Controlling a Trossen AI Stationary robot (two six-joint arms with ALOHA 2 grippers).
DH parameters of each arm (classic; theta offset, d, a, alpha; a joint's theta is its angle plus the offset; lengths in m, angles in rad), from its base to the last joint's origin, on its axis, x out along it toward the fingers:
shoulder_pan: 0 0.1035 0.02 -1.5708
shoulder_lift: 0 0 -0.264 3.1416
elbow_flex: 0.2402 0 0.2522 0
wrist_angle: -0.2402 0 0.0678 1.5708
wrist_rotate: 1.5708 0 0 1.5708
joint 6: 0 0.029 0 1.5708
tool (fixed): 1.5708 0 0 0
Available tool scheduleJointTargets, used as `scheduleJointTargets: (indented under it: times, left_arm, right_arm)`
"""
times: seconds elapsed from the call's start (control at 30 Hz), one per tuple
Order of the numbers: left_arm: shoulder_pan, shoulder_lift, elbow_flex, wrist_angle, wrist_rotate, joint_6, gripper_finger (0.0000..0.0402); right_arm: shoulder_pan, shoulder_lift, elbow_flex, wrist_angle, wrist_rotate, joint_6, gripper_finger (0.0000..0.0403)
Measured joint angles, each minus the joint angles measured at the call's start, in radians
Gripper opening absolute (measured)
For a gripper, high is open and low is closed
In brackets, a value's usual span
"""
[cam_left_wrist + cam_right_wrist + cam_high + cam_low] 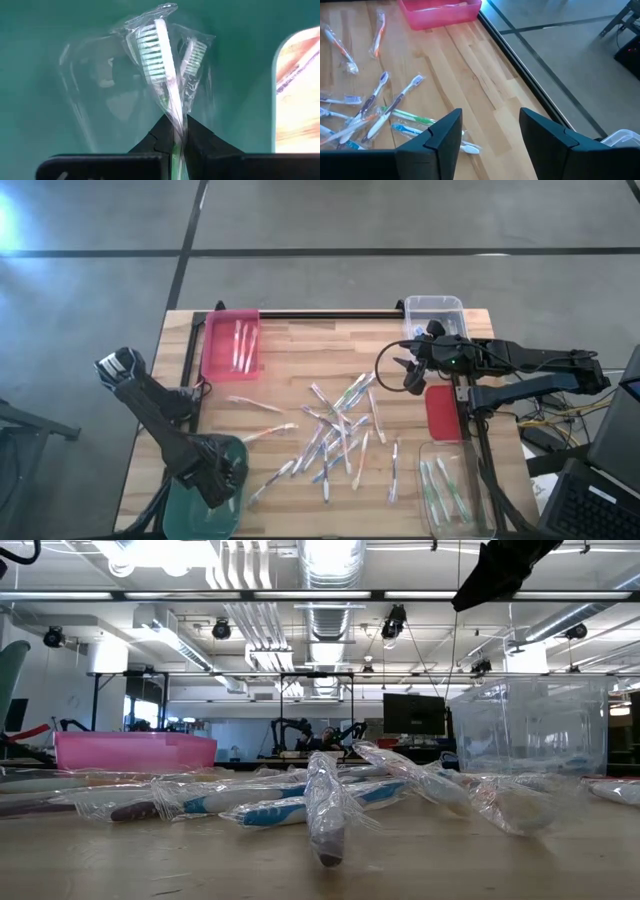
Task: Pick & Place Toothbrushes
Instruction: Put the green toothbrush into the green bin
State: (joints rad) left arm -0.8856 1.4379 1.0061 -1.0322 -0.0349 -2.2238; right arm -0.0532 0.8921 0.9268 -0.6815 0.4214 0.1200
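Green wrapped toothbrush [165,75] pinched mid-handle in left jaws over green bin [200,500]; light, slippery film. Right jaws wide, empty.

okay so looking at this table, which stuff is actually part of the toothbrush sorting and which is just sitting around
Part of the job:
- loose toothbrushes in the middle of the table
- wrapped green toothbrush held by the left gripper over the green bin
- pink bin, clear bins
- right gripper, open and empty above the table

Just lying about:
- red block by the right arm
- black rail along the table's far edge
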Motion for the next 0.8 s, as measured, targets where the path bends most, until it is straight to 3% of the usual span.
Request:
scheduleJointTargets:
  times: [0.33, 0.8]
  left_arm:
    - [0.000, 0.009, 0.000, 0.012, 0.008, 0.003, 0.0037]
    - [0.001, 0.006, 0.000, 0.019, 0.010, 0.055, 0.0078]
  right_arm:
    - [0.000, 0.000, 0.000, -0.003, 0.000, 0.000, 0.0173]
    - [0.000, 0.000, 0.000, -0.003, 0.000, 0.000, 0.0195]
